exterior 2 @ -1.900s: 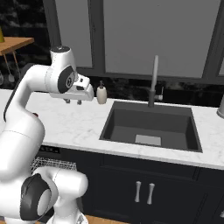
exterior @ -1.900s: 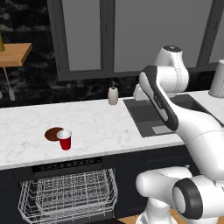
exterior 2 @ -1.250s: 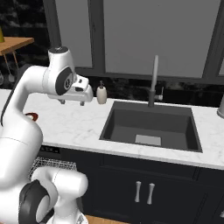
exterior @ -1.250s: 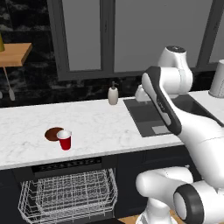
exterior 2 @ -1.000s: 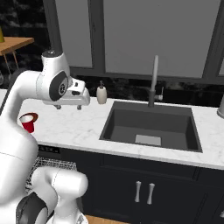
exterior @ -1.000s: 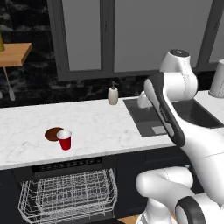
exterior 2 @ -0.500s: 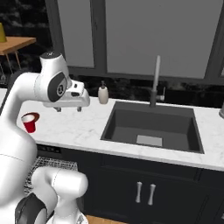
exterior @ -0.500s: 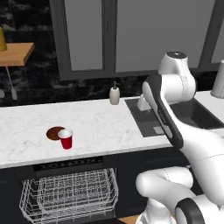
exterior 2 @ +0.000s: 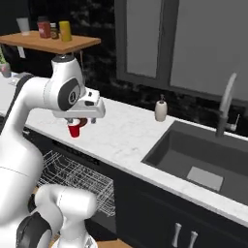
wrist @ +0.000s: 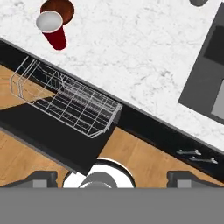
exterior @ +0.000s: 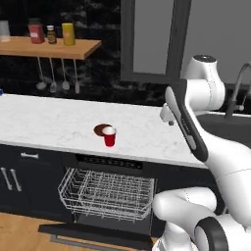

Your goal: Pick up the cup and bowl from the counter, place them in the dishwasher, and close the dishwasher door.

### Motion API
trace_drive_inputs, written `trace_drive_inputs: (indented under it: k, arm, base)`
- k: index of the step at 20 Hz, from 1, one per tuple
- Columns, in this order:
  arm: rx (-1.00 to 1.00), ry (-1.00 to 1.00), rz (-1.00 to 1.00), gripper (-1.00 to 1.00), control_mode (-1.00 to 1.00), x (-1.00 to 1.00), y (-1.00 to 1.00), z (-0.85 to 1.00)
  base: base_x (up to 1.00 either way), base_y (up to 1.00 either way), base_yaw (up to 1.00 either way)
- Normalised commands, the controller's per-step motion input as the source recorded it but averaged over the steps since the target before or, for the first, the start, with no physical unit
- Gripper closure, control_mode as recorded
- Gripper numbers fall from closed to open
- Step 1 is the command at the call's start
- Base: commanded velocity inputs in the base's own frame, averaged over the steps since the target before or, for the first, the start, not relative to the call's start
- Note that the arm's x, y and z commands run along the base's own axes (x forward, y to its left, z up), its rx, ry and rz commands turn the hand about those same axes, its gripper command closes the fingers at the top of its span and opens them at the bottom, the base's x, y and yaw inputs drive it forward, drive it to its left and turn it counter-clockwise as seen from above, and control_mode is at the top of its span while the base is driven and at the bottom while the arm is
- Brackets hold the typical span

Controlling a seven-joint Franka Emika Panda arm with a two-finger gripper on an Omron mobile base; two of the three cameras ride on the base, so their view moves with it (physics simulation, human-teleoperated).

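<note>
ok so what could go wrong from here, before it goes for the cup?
1. The cup stands right against the bowl; fingers closing on it may nudge the bowl.
2. The rack is pulled out over the open dishwasher door, just below the counter edge; a low swing could clip it.
3. The gripper hangs high and aside, so the reach is long.

White marble counter: cup touching bowl; soap bottle by sink.

Red cup stands upright on counter, touching brown bowl.
</note>
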Motion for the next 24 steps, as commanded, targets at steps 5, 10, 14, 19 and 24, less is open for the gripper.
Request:
trace_drive_inputs:
  k: [5,10,14,19,24]
  arm:
    - [0.00,0.00,0.00,-1.00,1.00,0.00,0.00,0.00]
    - [0.00,0.00,0.00,-1.00,1.00,0.00,0.00,0.00]
    - [0.00,0.00,0.00,-1.00,1.00,0.00,0.00,0.00]
    - [0.00,0.00,0.00,-1.00,1.00,0.00,0.00,0.00]
    - [0.00,0.00,0.00,-1.00,1.00,0.00,0.00,0.00]
  base:
    - [-0.12,-0.26,0.58]
    - [-0.18,-0.45,0.56]
    - [-0.38,-0.47,0.48]
    - [-0.08,-0.51,0.32]
    - [0.13,-0.64,0.21]
